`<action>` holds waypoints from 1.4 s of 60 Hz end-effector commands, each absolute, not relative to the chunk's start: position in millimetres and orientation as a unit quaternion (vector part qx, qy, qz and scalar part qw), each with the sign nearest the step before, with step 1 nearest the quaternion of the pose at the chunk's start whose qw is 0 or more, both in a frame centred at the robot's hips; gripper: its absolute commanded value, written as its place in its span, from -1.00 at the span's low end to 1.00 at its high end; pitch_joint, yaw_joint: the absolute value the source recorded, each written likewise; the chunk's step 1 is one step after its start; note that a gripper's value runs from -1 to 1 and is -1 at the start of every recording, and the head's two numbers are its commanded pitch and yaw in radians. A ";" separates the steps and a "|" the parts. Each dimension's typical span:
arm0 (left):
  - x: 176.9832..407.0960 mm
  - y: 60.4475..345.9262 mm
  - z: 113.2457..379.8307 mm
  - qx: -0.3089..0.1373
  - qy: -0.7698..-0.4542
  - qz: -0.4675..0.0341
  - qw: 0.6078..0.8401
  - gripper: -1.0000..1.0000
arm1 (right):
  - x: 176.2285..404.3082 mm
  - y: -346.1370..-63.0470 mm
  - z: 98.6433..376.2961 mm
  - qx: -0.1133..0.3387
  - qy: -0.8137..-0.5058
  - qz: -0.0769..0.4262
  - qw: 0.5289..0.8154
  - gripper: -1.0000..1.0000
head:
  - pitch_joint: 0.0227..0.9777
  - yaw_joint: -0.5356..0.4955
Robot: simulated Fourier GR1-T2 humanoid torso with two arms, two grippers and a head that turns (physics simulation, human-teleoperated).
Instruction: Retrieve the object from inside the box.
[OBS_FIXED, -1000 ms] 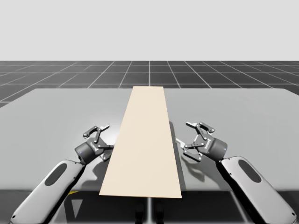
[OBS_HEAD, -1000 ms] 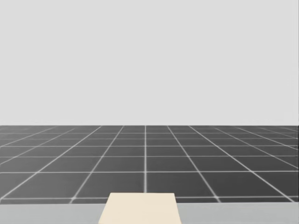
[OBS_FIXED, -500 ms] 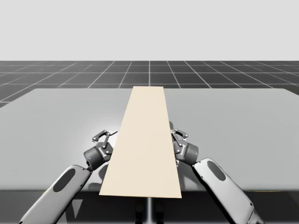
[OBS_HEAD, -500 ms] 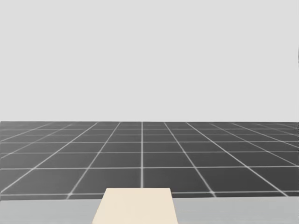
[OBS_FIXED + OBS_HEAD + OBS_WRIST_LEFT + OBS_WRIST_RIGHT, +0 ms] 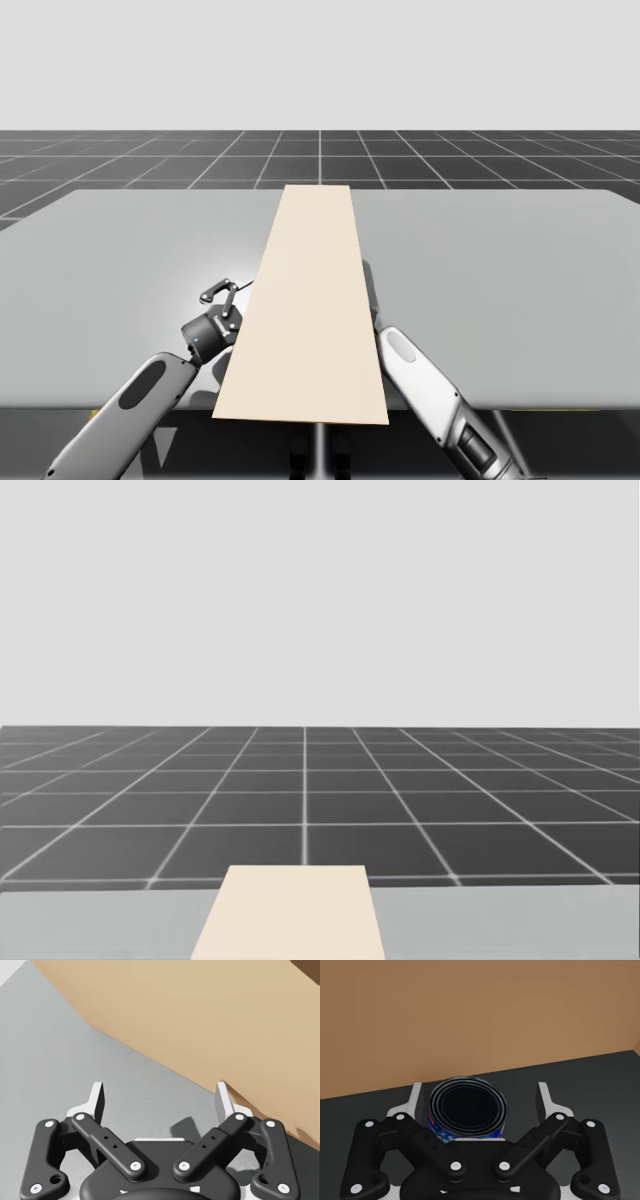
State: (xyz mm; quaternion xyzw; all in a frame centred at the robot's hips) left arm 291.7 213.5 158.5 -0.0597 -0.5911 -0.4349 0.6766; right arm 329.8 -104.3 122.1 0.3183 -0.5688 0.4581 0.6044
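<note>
A long beige box (image 5: pixel 310 300) lies down the middle of the table, and its far end (image 5: pixel 290 920) appears in the head view. My right arm (image 5: pixel 425 385) reaches in under the box's right side, which hides its gripper in the high view. In the right wrist view, my right gripper (image 5: pixel 481 1102) stands open inside the box. A blue can (image 5: pixel 468 1110) stands upright between its fingers, apart from both, with the brown inner wall (image 5: pixel 470 1020) behind it. My left gripper (image 5: pixel 222 290) is open and empty just left of the box. The box's outer wall (image 5: pixel 200 1020) stands close ahead of my left gripper (image 5: pixel 160 1100).
The grey table (image 5: pixel 120 260) stretches wide on both sides of the box. A dark tiled floor (image 5: pixel 300 800) lies beyond its far edge.
My right arm has swung left and pushed its gripper into the box's side. My left gripper has moved closer to the box. My head has turned a little.
</note>
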 end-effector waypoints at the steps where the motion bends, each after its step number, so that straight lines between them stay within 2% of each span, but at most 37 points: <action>1: 288.4 208.6 151.5 -0.061 -0.581 -0.446 0.678 -1.00 | 336.5 -90.1 108.6 0.334 -0.542 0.462 0.618 -1.00 | -0.76 -0.03; 7: 288.0 208.0 150.8 -0.060 -0.580 -0.449 0.677 -1.00 | 338.4 -85.6 98.3 0.335 -0.518 0.459 0.640 -1.00 | -0.74 -0.03; 15: 287.8 207.4 150.1 -0.058 -0.578 -0.453 0.676 -1.00 | 338.7 -80.1 92.5 0.328 -0.500 0.473 0.647 -1.00 | -0.74 -0.03; 20: 287.3 207.1 149.3 -0.056 -0.577 -0.456 0.676 -1.00 | 339.2 -77.6 90.2 0.321 -0.478 0.474 0.667 -1.00 | -0.73 -0.03; 29: 286.9 207.2 148.2 -0.053 -0.575 -0.460 0.675 -1.00 | 339.6 -77.9 84.2 0.293 -0.465 0.485 0.681 -1.00 | -0.72 -0.03; 30: 286.9 207.3 148.1 -0.052 -0.575 -0.460 0.675 -1.00 | 339.5 -78.2 82.9 0.288 -0.467 0.485 0.681 -0.85 | -0.72 -0.03; 31: 286.9 207.3 148.1 -0.052 -0.575 -0.460 0.675 -1.00 | 339.3 -78.7 82.5 0.285 -0.468 0.482 0.683 -0.58 | -0.72 -0.03; 32: 286.9 207.4 148.0 -0.051 -0.574 -0.460 0.675 -1.00 | 338.9 -78.9 81.9 0.282 -0.474 0.476 0.686 -0.40 | -0.72 -0.03; 33: 286.8 207.5 147.8 -0.050 -0.574 -0.460 0.675 -1.00 | 338.0 -79.9 80.7 0.281 -0.473 0.470 0.690 0.71 | -0.72 -0.03; 34: 286.8 207.5 147.8 -0.050 -0.574 -0.460 0.676 -1.00 | 337.9 -80.3 80.6 0.283 -0.472 0.471 0.689 0.92 | -0.72 -0.03; 35: 286.9 207.5 147.5 -0.049 -0.574 -0.461 0.676 -1.00 | 337.3 -81.2 81.1 0.282 -0.474 0.472 0.688 1.00 | -0.72 -0.03; 44: 287.1 208.4 146.9 -0.044 -0.573 -0.461 0.676 -1.00 | 329.2 -90.4 95.0 0.263 -0.491 0.462 0.690 1.00 | -0.73 -0.03; 53: 288.4 210.5 146.7 -0.041 -0.574 -0.458 0.678 -1.00 | 315.6 -113.7 136.2 0.244 -0.547 0.447 0.664 1.00 | -0.74 -0.03; 60: 289.3 212.0 147.0 -0.040 -0.575 -0.456 0.678 -1.00 | 308.1 -146.0 161.1 0.209 -0.594 0.417 0.655 1.00 | -0.74 -0.03; 61: 289.6 212.3 147.0 -0.040 -0.575 -0.455 0.678 -1.00 | 306.5 -155.9 166.8 0.201 -0.609 0.406 0.651 1.00 | -0.74 -0.03; 65: 290.0 212.9 146.9 -0.039 -0.575 -0.454 0.679 -1.00 | 302.5 -174.4 174.3 0.187 -0.626 0.391 0.648 1.00 | -0.75 -0.03; 67: 290.4 213.7 147.0 -0.039 -0.576 -0.453 0.679 -1.00 | 297.3 -193.1 179.2 0.175 -0.637 0.379 0.648 1.00 | -0.75 -0.03; 75: 291.9 216.8 147.7 -0.038 -0.577 -0.449 0.681 -1.00 | 285.3 -239.6 183.9 0.131 -0.652 0.357 0.656 1.00 | -0.75 -0.03; 84: 293.1 219.3 149.0 -0.038 -0.580 -0.444 0.682 -1.00 | 276.0 -287.8 196.0 0.109 -0.673 0.320 0.658 1.00 | -0.76 -0.03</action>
